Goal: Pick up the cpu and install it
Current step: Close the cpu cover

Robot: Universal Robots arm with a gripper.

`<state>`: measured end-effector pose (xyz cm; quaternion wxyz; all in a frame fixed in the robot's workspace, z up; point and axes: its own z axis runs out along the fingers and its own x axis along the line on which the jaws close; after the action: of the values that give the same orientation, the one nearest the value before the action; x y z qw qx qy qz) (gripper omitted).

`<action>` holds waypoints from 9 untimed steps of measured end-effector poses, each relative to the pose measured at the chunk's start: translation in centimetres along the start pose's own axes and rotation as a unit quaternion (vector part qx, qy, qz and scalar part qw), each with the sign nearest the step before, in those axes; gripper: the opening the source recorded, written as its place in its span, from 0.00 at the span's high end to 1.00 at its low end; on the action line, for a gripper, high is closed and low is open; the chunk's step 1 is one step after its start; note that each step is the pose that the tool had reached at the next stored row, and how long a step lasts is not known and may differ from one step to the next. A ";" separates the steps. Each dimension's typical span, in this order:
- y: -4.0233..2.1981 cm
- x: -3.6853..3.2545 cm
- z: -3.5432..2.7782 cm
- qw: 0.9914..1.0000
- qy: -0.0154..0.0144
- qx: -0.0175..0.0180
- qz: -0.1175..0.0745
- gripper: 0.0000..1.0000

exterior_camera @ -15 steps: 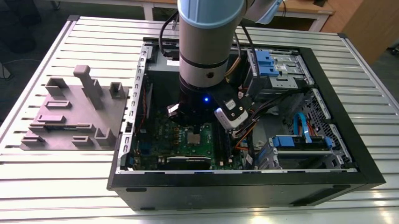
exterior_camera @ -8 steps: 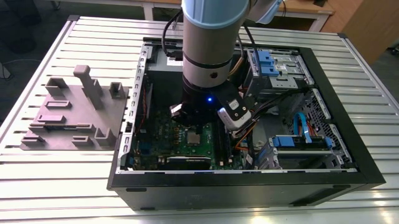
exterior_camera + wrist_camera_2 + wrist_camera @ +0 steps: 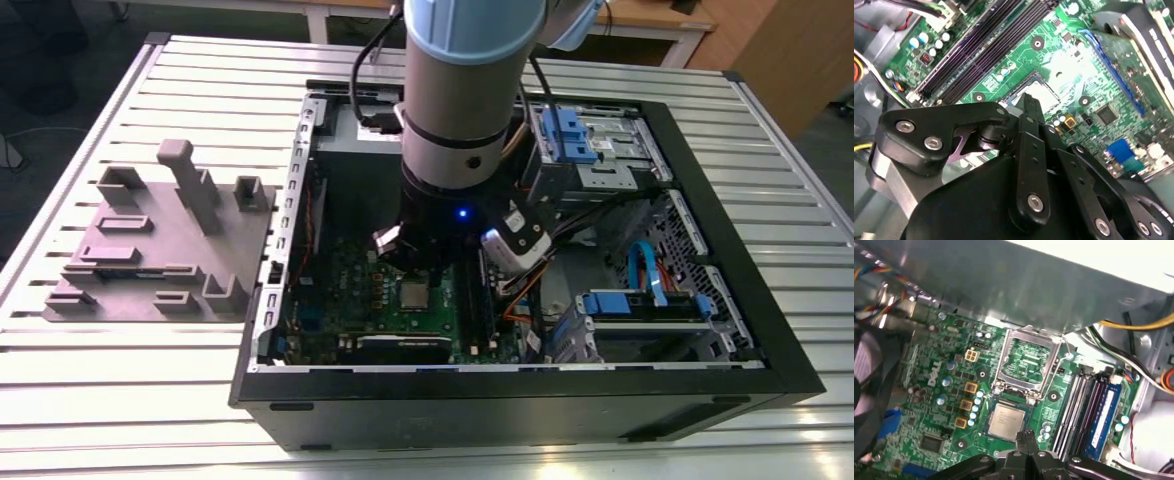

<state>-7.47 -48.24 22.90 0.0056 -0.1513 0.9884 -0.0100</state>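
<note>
The silvery square cpu (image 3: pixel 1006 421) sits in the green motherboard's socket (image 3: pixel 1026 363); the black fingers (image 3: pixel 1029 437) hover just above, pressed together, empty

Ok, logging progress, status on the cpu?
Hand empty, fingers together, just above the board. cpu seated in its socket, socket frame open. Nothing in the way.

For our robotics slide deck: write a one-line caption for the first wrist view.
The cpu sits in its motherboard socket, retention frame raised, gripper just above it.
</note>
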 end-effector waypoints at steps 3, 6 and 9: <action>0.00 0.00 0.05 1.000 -0.001 0.000 -0.027 0.90; 0.00 0.00 0.10 0.999 -0.001 0.000 -0.055 0.90; 0.00 0.00 0.15 0.997 -0.002 -0.001 -0.081 0.90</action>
<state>-7.47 -48.24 22.75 0.0064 -0.2313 0.9728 -0.0095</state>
